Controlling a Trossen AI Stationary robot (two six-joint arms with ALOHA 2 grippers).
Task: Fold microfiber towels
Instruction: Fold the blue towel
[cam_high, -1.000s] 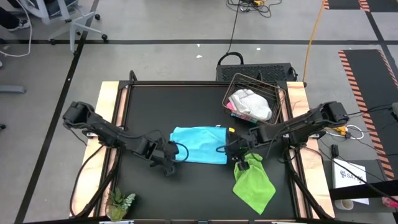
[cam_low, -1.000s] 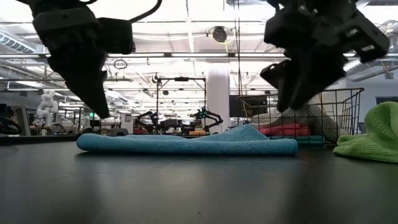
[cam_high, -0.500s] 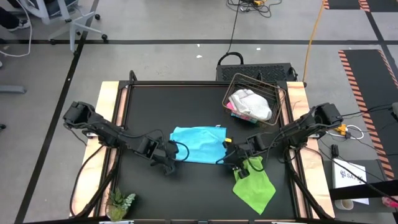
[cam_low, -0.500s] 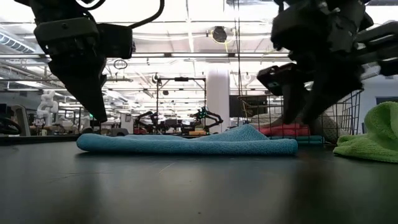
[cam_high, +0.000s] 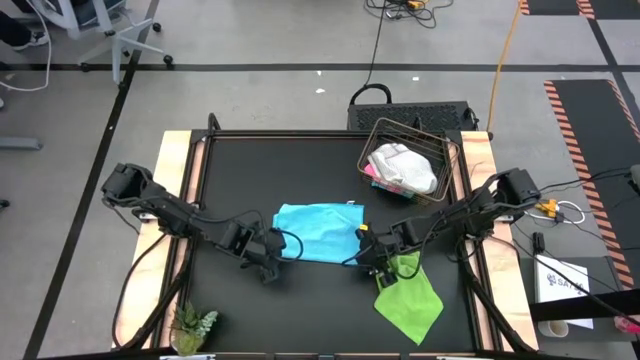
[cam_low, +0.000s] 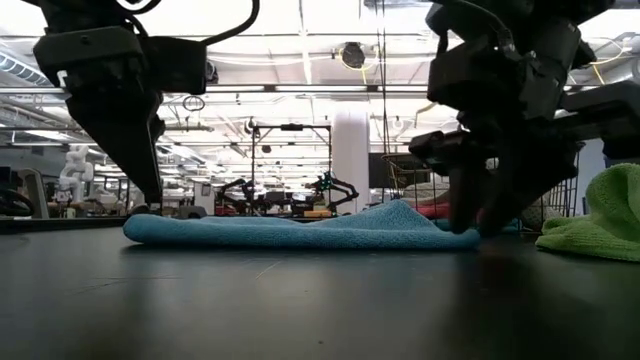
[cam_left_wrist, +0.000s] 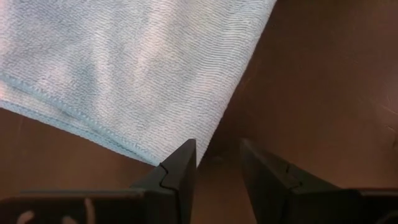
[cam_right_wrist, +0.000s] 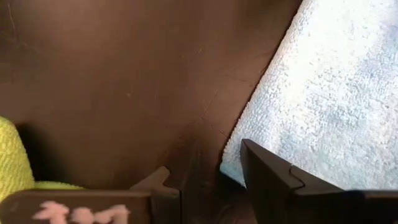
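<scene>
Blue towel (cam_high: 320, 233) labelled, both grippers open at its corners

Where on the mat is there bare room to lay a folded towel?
Free: the far-left stretch between the blue towel and the mat's far edge, left of the wire basket; also the near strip between the plant and the green towel. Crowded: around both grippers.

Two dark jointed arms, looped black cables

Robotics lab, robot arms (cam_low: 330, 188), metal racks (cam_low: 290, 160)
</scene>
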